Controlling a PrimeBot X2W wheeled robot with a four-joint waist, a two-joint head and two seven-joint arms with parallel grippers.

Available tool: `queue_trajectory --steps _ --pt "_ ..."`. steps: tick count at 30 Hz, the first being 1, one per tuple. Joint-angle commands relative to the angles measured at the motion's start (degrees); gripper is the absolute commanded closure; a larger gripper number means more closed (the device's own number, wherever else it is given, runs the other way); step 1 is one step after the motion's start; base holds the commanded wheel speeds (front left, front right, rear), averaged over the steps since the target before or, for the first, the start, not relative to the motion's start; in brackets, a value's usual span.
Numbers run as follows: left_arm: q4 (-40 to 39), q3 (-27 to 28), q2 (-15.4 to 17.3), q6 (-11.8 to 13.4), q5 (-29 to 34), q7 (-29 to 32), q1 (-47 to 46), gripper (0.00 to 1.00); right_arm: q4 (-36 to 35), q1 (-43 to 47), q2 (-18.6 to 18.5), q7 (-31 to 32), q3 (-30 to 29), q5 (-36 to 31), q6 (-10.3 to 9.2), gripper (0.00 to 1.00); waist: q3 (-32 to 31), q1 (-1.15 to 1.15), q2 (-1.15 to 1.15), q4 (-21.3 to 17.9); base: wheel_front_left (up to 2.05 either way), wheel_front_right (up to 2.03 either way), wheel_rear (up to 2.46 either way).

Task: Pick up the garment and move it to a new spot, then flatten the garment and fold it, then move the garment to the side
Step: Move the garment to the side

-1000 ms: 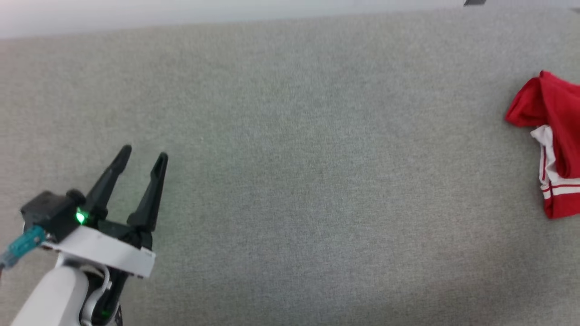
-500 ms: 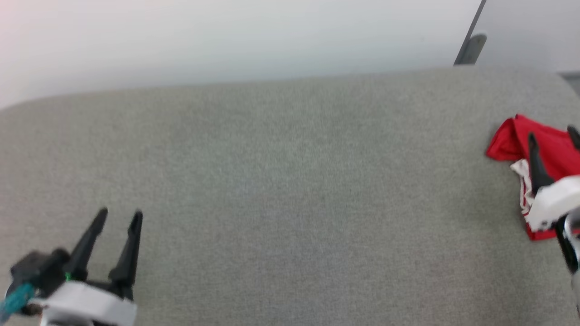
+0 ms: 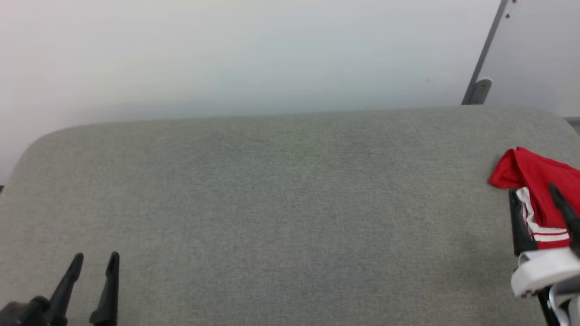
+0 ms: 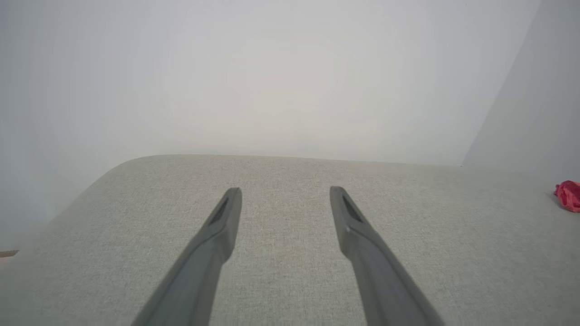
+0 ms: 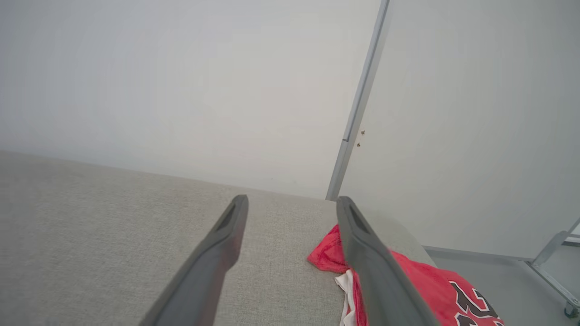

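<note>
Garment (image 3: 531, 172) lies folded into a bundle at the far right edge of the grey fabric surface (image 3: 290, 203), red body uppermost, with striped white trim and part of the black lettering showing. The right gripper (image 3: 532, 190) hangs just over it, its 2 dark fingers spread wide and holding nothing; whether the tips touch the cloth I cannot tell. The left gripper (image 3: 96, 256) sits well apart at the near left, likewise spread and empty. The job looks done, with the garment folded and set to the side. The next move calls for drawing both grippers further back to rest, leaving the bundle at the right side.
</note>
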Motion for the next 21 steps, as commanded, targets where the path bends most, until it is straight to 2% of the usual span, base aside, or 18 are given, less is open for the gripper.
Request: queue_trajectory --steps 1,14,21 --pt "-0.42 0.23 -0.21 0.04 0.55 -0.18 1.12 0.00 -1.64 2.15 0.79 -0.22 -0.61 -0.39 -0.11 0.00 -0.60 0.00 0.00 0.77 0.00 0.00 0.00" --pt "-1.86 2.44 -1.12 0.03 -0.22 -0.18 4.52 0.00 -10.44 13.90 5.98 -0.23 -4.53 -1.15 -0.10 0.00 -1.72 0.00 0.00 2.35 0.00 0.00 0.00" --pt "-2.22 2.38 -1.03 0.03 -0.52 -0.18 5.36 0.00 -12.89 17.17 7.81 -0.23 -4.17 -1.90 -0.10 0.00 -1.79 0.00 0.00 2.34 0.00 0.00 0.00"
